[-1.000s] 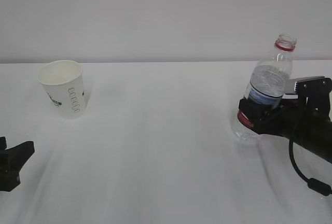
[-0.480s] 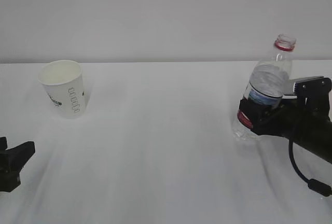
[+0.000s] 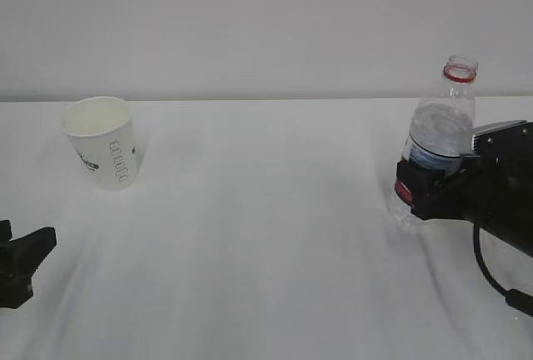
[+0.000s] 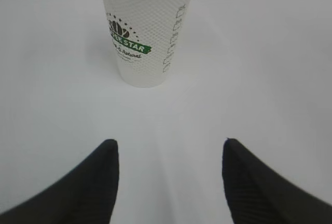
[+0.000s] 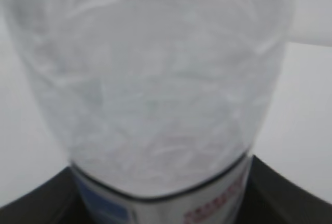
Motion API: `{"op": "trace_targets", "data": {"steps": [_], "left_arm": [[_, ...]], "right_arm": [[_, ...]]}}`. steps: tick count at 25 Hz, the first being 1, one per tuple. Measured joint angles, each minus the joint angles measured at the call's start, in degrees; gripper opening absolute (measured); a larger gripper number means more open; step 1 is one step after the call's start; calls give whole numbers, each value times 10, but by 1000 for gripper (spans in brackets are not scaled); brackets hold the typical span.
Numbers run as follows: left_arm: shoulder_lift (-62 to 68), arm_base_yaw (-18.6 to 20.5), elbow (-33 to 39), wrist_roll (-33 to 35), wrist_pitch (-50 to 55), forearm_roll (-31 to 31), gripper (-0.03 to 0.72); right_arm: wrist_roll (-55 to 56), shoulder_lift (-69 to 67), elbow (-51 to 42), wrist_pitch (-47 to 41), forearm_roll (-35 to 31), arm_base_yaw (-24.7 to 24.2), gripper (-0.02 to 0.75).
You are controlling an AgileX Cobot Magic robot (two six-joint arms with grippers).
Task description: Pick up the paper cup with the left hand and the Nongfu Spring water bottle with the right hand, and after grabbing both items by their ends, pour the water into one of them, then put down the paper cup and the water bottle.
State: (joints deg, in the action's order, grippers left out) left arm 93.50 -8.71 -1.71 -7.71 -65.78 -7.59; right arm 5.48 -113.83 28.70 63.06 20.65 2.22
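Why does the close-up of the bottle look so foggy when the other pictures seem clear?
In the right wrist view the Nongfu Spring water bottle fills the frame too close to focus, so its ribs and label smear. The left wrist view is sharp on the paper cup, whose print reads clearly. The exterior view is softly, evenly lit, with only faint shadows on the white table.

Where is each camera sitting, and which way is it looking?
Exterior view: in front, looking down across the table; both end effectors show.
Left wrist view: on the left arm, facing the paper cup; open left end effector below.
Right wrist view: on the right arm, pressed close to the water bottle.
Shared: the cup, also in the exterior view.
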Motion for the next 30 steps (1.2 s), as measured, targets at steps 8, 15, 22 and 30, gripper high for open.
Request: {"op": "trace_targets", "data": {"steps": [8,15,22,30], "left_arm": [[0,0,0,-1,0,0,461],[0,0,0,-1,0,0,461],[0,1,0,-1,0,-20,461],[0,1,0,-1,0,-26,461]], "right_arm": [[-1,66,-3,-84,-7,0,452],[-1,112,-9,-137,-26,0,452],[-1,155,-44,-145,-97,0,452],[-1,202,-90,-153,-107,0,452]]}}
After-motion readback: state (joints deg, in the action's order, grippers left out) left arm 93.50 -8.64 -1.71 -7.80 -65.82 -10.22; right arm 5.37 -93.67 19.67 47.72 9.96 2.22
